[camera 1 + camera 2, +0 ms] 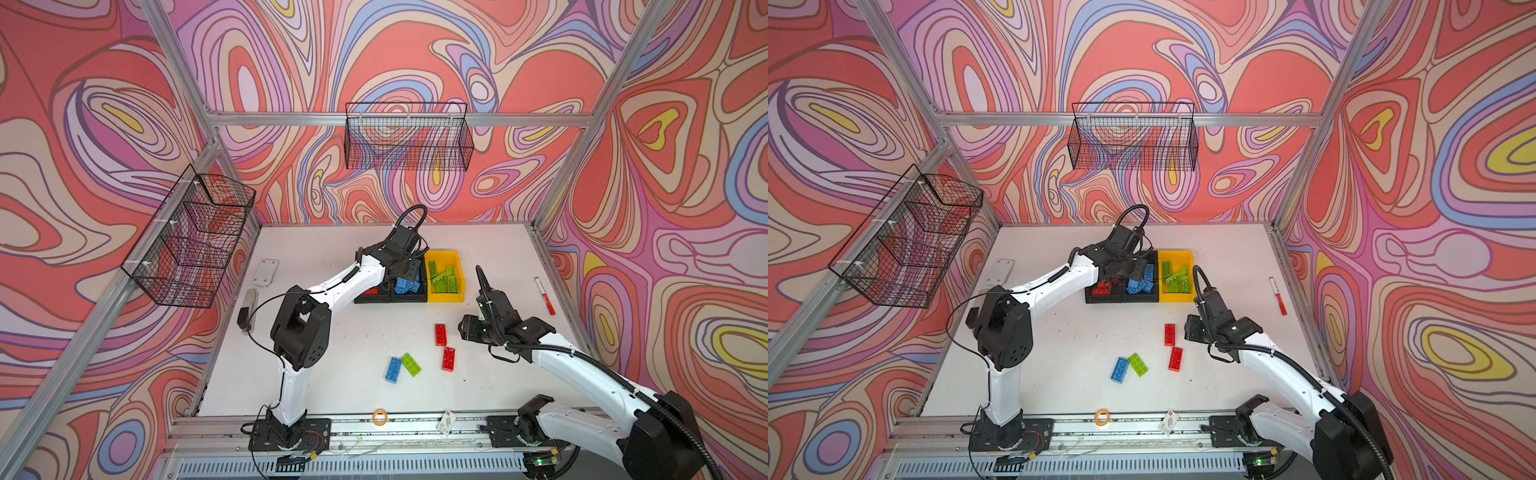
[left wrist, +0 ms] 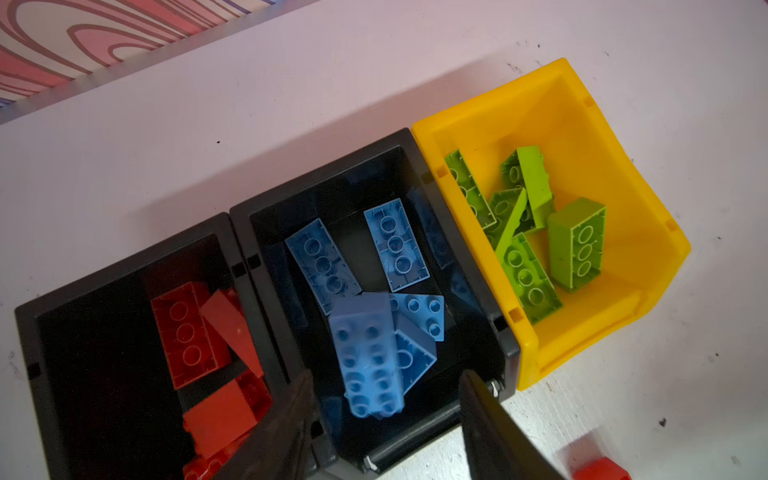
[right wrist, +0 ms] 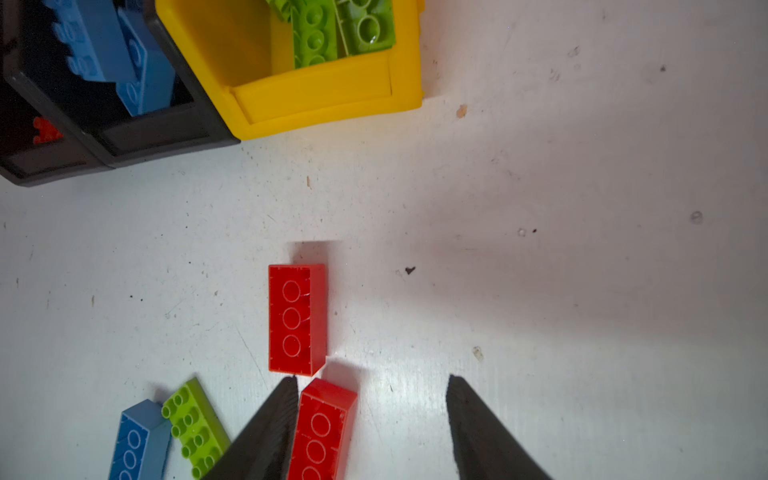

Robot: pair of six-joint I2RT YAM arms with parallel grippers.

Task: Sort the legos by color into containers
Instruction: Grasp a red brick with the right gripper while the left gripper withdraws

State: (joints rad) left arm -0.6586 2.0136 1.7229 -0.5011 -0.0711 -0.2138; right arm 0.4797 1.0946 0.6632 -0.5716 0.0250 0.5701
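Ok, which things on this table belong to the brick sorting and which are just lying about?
Job: farther red brick, nearer red brick, blue brick, green brick, all loose; yellow bin, black bin with blue bricks, black bin with red bricks.
Lying about: red marker, tape roll, white plate, back wire basket, side wire basket.

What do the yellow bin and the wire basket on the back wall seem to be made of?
Yellow bin: likely moulded plastic, smooth and shiny, with rounded edges. Wire basket: likely thin metal wire, black coated, seen from its open grid.
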